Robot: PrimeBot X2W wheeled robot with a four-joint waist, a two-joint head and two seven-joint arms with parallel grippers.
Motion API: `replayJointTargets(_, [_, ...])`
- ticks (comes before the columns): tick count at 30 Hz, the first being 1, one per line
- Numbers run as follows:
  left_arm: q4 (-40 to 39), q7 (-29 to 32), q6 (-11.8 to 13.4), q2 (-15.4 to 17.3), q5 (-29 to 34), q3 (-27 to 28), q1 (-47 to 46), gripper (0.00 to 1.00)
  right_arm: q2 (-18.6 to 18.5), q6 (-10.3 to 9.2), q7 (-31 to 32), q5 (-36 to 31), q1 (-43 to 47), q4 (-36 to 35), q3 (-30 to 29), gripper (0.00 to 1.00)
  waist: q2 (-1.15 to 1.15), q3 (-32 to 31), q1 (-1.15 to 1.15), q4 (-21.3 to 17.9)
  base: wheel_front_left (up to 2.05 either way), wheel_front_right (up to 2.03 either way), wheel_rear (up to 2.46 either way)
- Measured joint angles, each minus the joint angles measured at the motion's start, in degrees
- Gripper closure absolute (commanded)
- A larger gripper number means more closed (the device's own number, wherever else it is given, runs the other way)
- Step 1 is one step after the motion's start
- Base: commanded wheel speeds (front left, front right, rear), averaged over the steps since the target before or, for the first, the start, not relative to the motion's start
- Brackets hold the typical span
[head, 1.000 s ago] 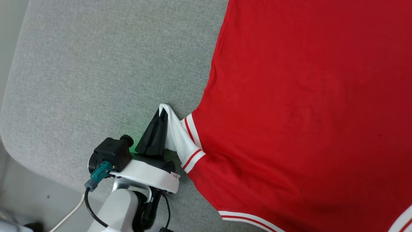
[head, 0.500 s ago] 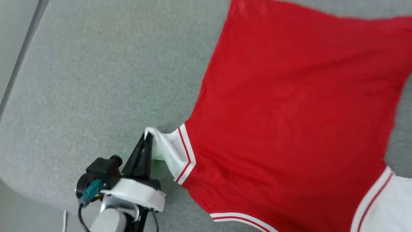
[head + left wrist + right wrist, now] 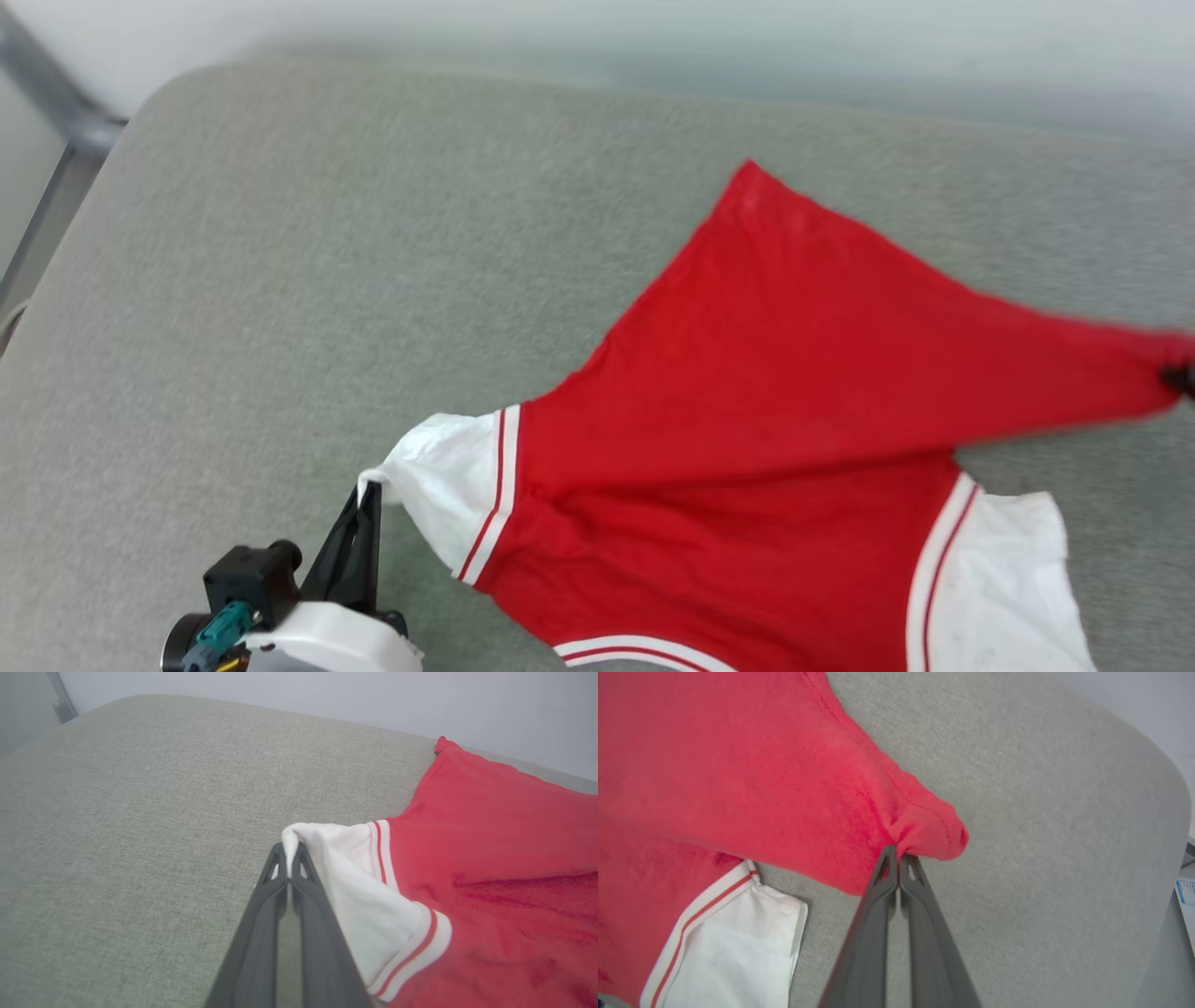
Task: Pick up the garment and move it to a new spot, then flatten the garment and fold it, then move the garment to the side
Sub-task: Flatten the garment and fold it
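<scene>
On grey padding (image 3: 280, 280), left pincer (image 3: 290, 858) and right pincer (image 3: 899, 851) grip the garment (image 3: 794, 373).

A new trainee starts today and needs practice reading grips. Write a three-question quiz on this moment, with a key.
1. True or false: the left gripper is shut on a white sleeve of the garment.
2. The right gripper pinches which part? A collar; B red hem corner; C chest lettering.
3. Fill in: the garment rests on a ___ padded surface.
Key: 1 true; 2 B; 3 grey.
</scene>
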Motion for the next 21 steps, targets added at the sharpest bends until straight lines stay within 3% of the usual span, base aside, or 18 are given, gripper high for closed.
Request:
replayJointTargets(7, [-0.76,0.6,0.6,1.04,-0.74,0.47,2.61,1.0,0.18,0.0,-0.23,1.33,14.86,-3.92,-4.55,1.0,0.0,-3.77,0.0,-3.55,0.0,0.0,0.0])
replayJointTargets(21, [-0.18,0.8,0.7,2.07,-1.67,0.65,4.02,1.0,8.71,0.0,0.1,0.19,33.87,-4.68,-7.91,1.0,0.0,-6.51,0.0,-6.47,0.0,0.0,0.0])
